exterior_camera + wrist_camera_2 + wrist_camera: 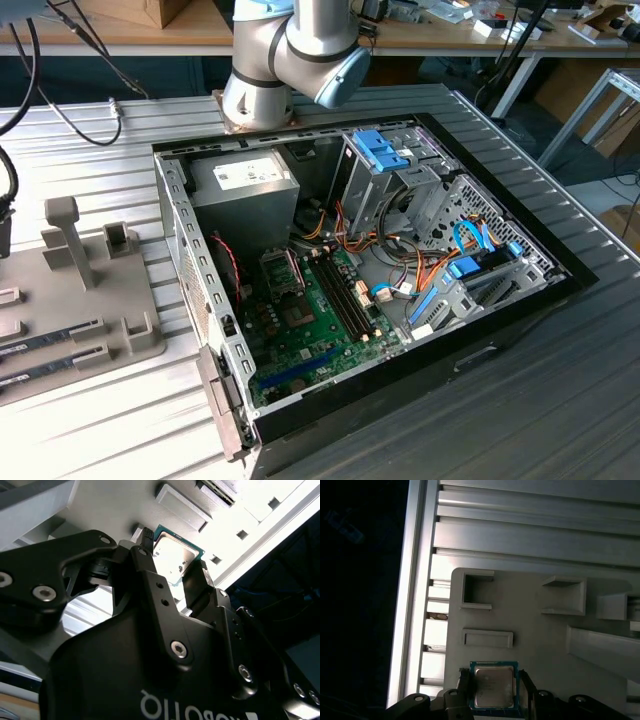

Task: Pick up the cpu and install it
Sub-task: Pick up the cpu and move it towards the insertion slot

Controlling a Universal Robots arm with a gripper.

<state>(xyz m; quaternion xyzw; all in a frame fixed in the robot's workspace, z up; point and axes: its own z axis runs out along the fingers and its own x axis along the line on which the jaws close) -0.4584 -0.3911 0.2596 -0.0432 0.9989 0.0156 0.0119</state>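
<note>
Flanking the cpu (492, 686), end effector (173, 549); exterior view shows motherboard (300, 325)

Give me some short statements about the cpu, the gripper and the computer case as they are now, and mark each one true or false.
1. The cpu sits in the motherboard inside the case. False: the cpu is at the grey fixture, between the jaws of the gripper, which stand against two opposite sides of it.
2. The computer case lies open, with its motherboard showing. True.
3. Two memory sticks lie in the grey fixture at the exterior view's left. True.
4. The cpu has a red rim. False: the rim is green around a silvery top.
</note>
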